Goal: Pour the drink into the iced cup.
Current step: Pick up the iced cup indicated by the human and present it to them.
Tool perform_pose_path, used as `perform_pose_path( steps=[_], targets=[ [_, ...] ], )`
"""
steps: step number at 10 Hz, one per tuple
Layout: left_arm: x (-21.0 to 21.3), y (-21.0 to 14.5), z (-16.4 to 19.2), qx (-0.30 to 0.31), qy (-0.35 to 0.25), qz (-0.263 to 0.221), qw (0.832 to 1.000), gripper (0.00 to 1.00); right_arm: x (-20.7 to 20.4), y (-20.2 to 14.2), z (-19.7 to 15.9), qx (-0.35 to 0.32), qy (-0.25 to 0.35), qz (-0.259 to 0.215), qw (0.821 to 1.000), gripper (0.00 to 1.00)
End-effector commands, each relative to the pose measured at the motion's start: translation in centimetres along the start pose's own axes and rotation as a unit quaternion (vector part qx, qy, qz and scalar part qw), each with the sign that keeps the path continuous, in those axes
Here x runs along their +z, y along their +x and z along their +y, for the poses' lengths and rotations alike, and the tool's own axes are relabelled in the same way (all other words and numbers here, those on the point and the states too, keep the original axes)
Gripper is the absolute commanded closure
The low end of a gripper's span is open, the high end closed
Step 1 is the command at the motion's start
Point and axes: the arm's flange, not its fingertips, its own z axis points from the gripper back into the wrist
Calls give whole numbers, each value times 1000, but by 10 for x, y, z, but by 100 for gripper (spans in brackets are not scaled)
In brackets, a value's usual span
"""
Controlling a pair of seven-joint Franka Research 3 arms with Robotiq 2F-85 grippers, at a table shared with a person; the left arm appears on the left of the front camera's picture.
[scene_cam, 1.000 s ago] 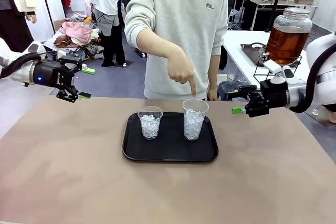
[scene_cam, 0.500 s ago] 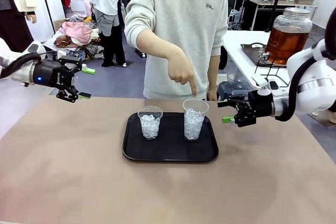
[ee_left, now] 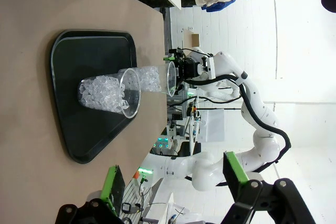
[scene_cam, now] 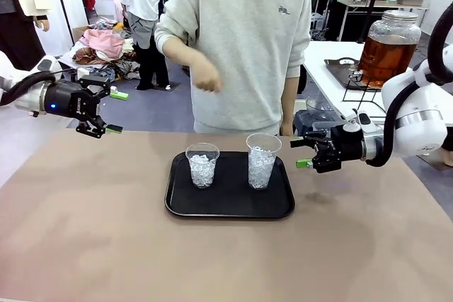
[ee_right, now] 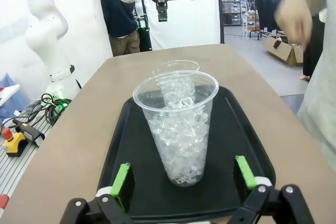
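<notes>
Two clear plastic cups filled with ice stand on a black tray (scene_cam: 230, 211): the left cup (scene_cam: 202, 165) and the taller right cup (scene_cam: 262, 160). My right gripper (scene_cam: 301, 152) is open, level with the right cup and just to its right, not touching it. In the right wrist view that cup (ee_right: 178, 124) stands straight ahead of the open gripper (ee_right: 182, 177), beyond the fingertips. My left gripper (scene_cam: 117, 112) hangs open and holds nothing at the far left, above the table. The amber drink (scene_cam: 386, 60) fills a glass dispenser jar on a side table at the back right.
A person in a grey sweatshirt stands at the far side, one hand (scene_cam: 205, 79) held in front of the belly. The jar sits on a black wire stand (scene_cam: 357, 90) beside a dark tray. The left wrist view shows the tray (ee_left: 79, 124) and both cups from the side.
The person's hand, which pointed down at the right cup, has drawn back to the left, away from the cup. My right gripper has moved left and slightly down, closer to that cup. The left arm has not moved.
</notes>
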Motion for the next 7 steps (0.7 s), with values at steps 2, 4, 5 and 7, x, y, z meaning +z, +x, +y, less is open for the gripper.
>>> perform_pose_path(
  steps=[2, 4, 5, 7],
  targets=[
    [1, 0, 0, 0, 0, 0, 1000, 0, 0, 0, 0, 0, 0, 0, 1000, 0],
    [1, 0, 0, 0, 0, 0, 1000, 0, -12, -6, -5, -6, 11, -27, 1000, 0],
    [1, 0, 0, 0, 0, 0, 1000, 0, -19, -9, -7, -6, 21, -39, 999, 0],
    [1, 0, 0, 0, 0, 0, 1000, 0, -27, -17, -12, 2, 28, -49, 998, 0]
  ],
)
